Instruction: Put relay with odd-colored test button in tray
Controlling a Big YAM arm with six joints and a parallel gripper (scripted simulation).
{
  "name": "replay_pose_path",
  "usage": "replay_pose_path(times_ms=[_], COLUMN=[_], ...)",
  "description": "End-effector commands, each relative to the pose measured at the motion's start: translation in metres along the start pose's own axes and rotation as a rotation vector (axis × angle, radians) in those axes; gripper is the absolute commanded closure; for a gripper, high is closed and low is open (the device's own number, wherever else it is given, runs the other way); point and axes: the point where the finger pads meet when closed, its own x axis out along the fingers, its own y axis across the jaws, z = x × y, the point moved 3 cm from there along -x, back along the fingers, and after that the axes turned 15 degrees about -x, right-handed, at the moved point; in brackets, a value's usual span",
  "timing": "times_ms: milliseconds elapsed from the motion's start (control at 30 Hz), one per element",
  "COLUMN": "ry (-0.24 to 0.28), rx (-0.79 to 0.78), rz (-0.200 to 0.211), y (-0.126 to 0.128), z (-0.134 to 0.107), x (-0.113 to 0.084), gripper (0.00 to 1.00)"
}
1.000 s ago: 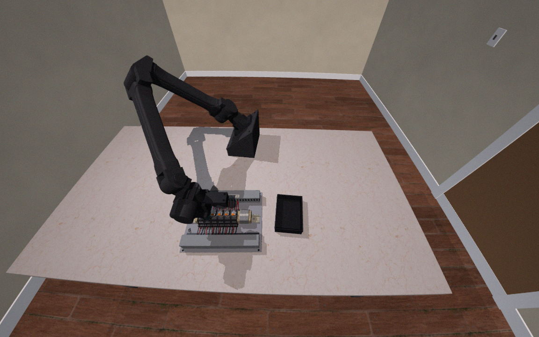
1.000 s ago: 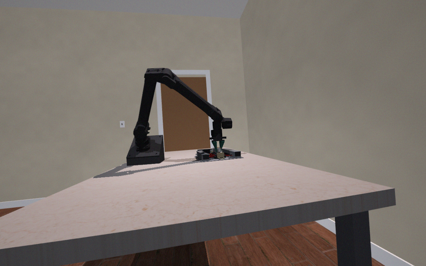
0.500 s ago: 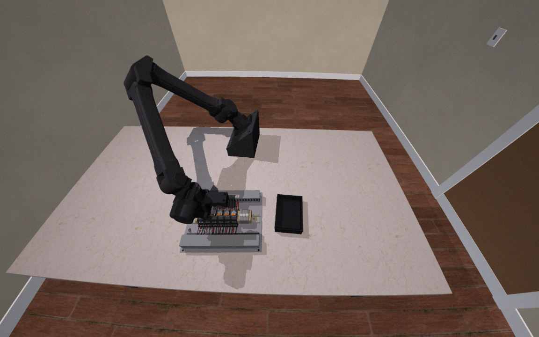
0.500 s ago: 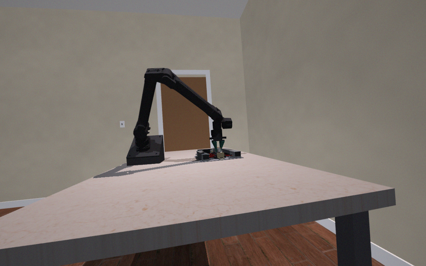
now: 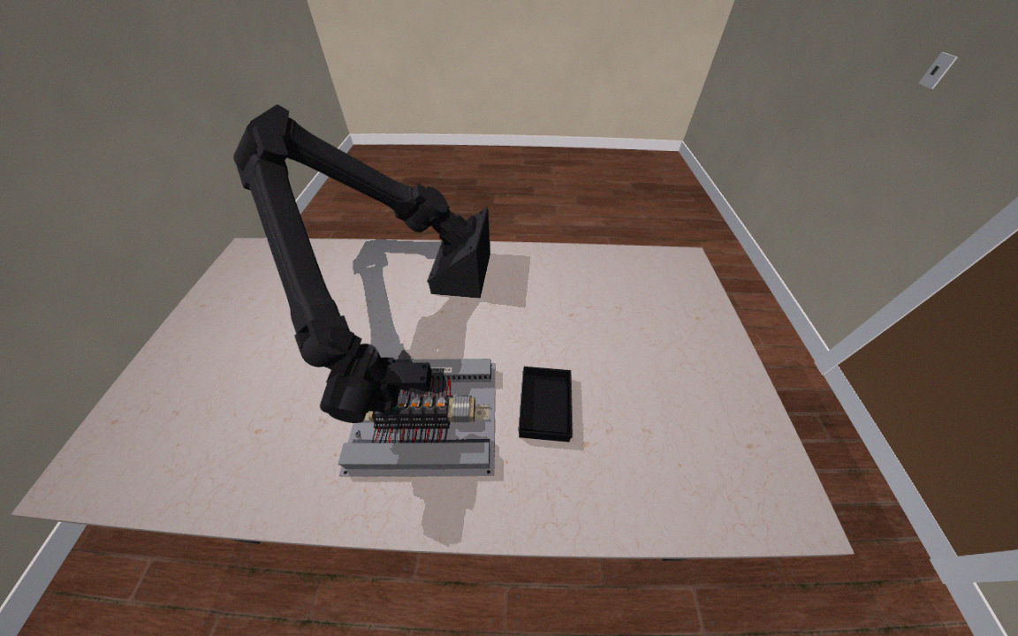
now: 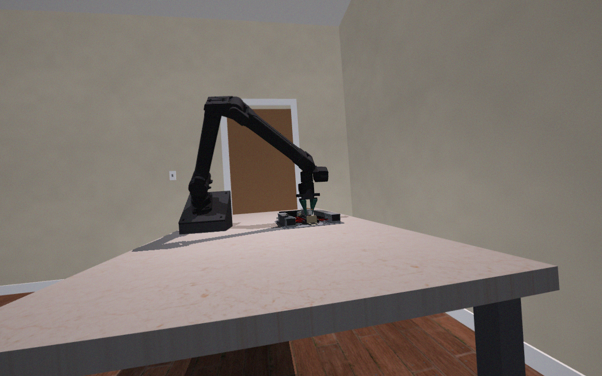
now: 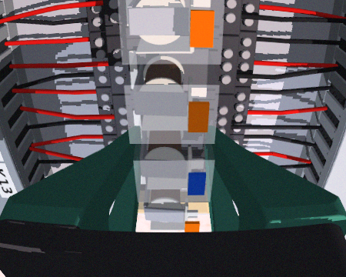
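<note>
The wrist view shows four relays in one row: three with an orange test button (image 7: 202, 29) and one relay with a blue test button (image 7: 197, 183). There is one panel (image 5: 418, 457), one black tray (image 5: 546, 403), one arm with one gripper (image 7: 173, 195), and one table (image 5: 655, 355).
</note>
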Motion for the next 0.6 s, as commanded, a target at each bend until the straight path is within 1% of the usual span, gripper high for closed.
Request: replay_pose_path(times_ms=[0,567], ry=[0.021,0.023], rx=[0.018,0.019], rz=[-0.047,-0.053], y=[-0.014,-0.014], z=[-0.01,-0.01], x=[-0.033,-0.045], gripper=[1.0,1.0])
